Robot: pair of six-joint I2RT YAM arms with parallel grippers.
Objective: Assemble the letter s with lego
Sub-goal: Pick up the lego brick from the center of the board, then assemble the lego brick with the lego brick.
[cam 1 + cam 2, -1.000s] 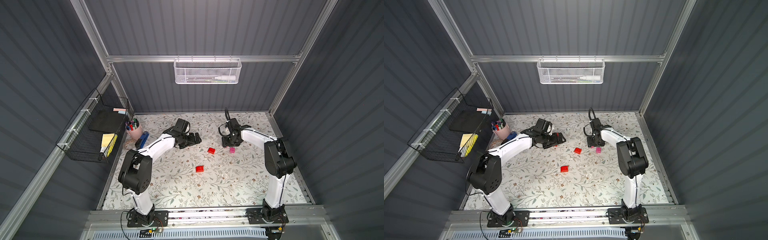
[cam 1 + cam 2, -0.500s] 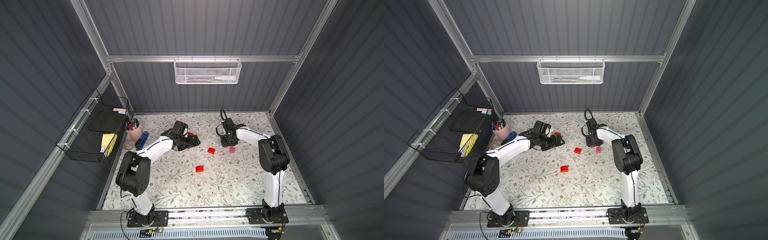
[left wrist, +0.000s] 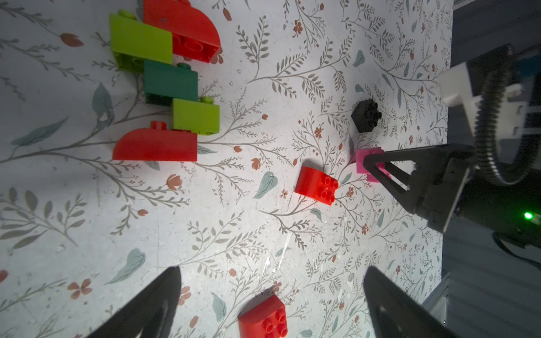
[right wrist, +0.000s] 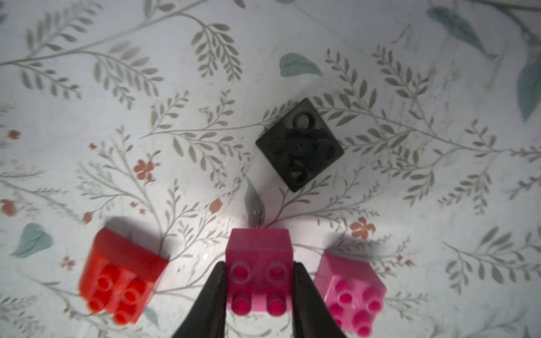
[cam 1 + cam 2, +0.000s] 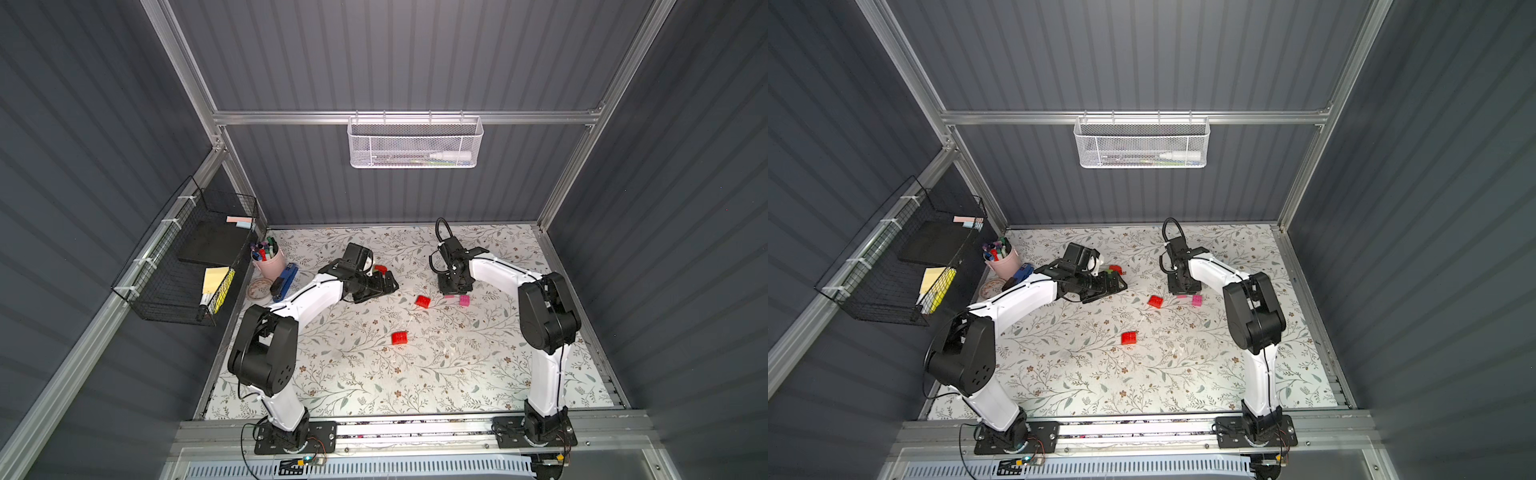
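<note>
Top views: right hand (image 5: 452,291) is down at the desk (image 5: 374,374), far half, right-arm side, pinching a pink brick (image 5: 449,296) (mostly hidden under the hand here). A loose pink brick (image 5: 464,300) sits just beside it toward the right edge, and a red brick (image 5: 423,301) is near on the other side. Left hand (image 5: 1119,286) is spread and empty, beside the partial S stack (image 5: 1114,270) near the far edge, left-arm side.

Left wrist: the stack lies flat, stepped red-lime-dark green-lime-red. Its long axis looks roughly crosswise to the line toward the held brick. A black brick (image 3: 366,115) sits near that brick.

Right wrist: fingers (image 4: 215,292) clamp the brick's two sides, studs toward the camera. Can't tell if it's lifted.

Likely next: carry it across toward the left-arm side. The left hand is nearer the stack.
</note>
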